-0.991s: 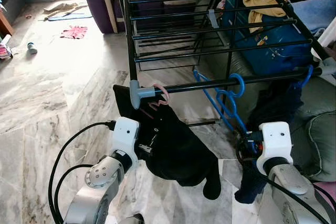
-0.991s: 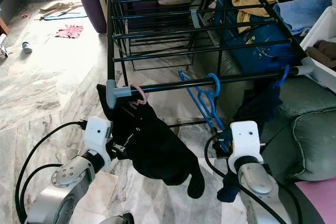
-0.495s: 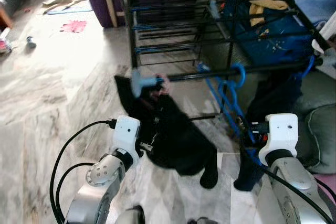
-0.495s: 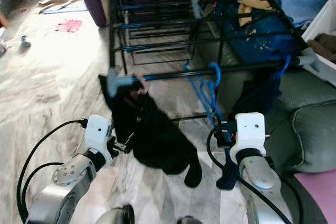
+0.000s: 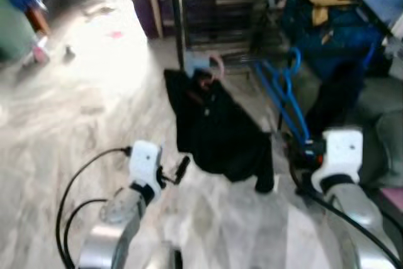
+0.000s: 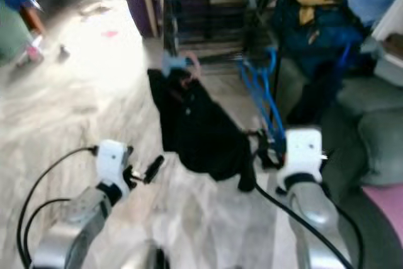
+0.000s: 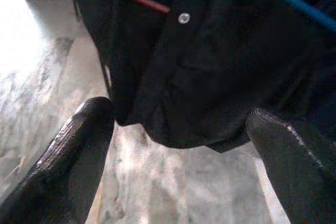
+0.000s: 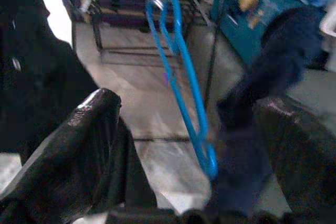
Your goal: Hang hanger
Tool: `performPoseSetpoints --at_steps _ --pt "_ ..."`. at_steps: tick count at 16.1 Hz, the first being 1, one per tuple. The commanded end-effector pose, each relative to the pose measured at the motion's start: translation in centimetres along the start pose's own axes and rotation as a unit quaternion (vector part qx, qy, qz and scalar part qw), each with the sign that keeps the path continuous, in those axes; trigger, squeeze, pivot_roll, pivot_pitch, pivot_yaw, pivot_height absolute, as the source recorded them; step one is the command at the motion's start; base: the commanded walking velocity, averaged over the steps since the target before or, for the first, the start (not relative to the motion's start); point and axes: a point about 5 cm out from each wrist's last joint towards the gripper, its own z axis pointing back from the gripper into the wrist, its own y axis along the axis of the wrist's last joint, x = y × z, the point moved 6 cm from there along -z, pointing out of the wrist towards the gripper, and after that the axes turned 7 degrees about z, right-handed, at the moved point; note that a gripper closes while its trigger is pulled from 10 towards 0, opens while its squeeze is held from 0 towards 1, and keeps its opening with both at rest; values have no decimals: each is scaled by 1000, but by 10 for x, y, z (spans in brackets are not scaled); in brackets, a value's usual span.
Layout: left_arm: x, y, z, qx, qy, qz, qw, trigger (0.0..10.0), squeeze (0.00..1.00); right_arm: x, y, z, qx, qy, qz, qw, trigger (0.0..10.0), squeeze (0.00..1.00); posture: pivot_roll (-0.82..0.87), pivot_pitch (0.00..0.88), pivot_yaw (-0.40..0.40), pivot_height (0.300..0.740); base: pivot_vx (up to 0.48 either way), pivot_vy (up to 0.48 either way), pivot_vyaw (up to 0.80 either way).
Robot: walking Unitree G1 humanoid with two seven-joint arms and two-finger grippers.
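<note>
Blurred head views. One black garment [image 5: 220, 131] on pink hanger [image 5: 216, 66], centre frame; one blue hanger [image 8: 184, 77] right of it. Marble floor [image 5: 69, 124] open at left. Left gripper [image 7: 178, 145] fingers wide apart, empty, just short of garment hem. Right gripper [image 8: 189, 129] spread wide, empty, blue hanger between fingers, untouched.

Your left silver arm's black 2-finger gripper [image 7: 173, 135] is held low and forward, its fingers [image 7: 73, 150] spread wide apart. Your right silver arm's black 2-finger gripper [image 8: 194, 129] reaches forward level with it, fingers [image 8: 89, 135] also parted.

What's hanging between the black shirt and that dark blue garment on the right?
An empty blue hanger hangs between the black shirt and the dark blue garment, seen in both eye views.
</note>
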Motion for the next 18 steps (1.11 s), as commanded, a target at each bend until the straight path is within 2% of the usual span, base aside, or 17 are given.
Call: performPoseSetpoints --at_steps 1,3,4,5,9,14,15,17,18 --pt "-1 5 0 6 1 -7 1000 10000 0 1 -2 0 -1 -1 -6 1000 10000 1000 -62 111 4 740 -379 0 0" --pt "-2 5 0 7 2 -8 1000 10000 0 -2 -1 -1 1 7 -11 1000 10000 1000 -60 109 4 740 -381 0 0" --pt "-2 5 1 7 3 -7 1000 10000 0 -6 0 -2 1 14 -20 1000 10000 373 -58 109 3 740 -379 0 0" --pt "-2 4 2 7 3 -8 1000 10000 0 -7 0 -2 1 17 -19 1000 10000 0 -58 109 3 740 -386 0 0" --pt "-1 4 0 8 3 -6 1000 10000 0 -14 2 -4 4 34 -29 999 10000 0 -54 107 -3 740 -383 0 0" --pt "2 1 1 4 -3 -6 1000 10000 0 -15 5 -8 12 40 -29 999 10000 0 -54 104 -5 740 -387 0 0" --pt "2 1 1 3 -3 -7 1000 10000 0 -18 7 -8 16 46 -22 999 10000 0 -52 104 -6 740 -390 0 0" --pt "3 0 1 2 -4 -9 1000 10000 0 -20 8 -8 24 39 23 999 10000 0 -51 102 -7 740 -392 0 0" --pt "3 0 2 3 -4 -9 1000 10000 0 -22 9 -8 30 43 14 999 10000 0 -50 101 -7 740 -371 0 0"
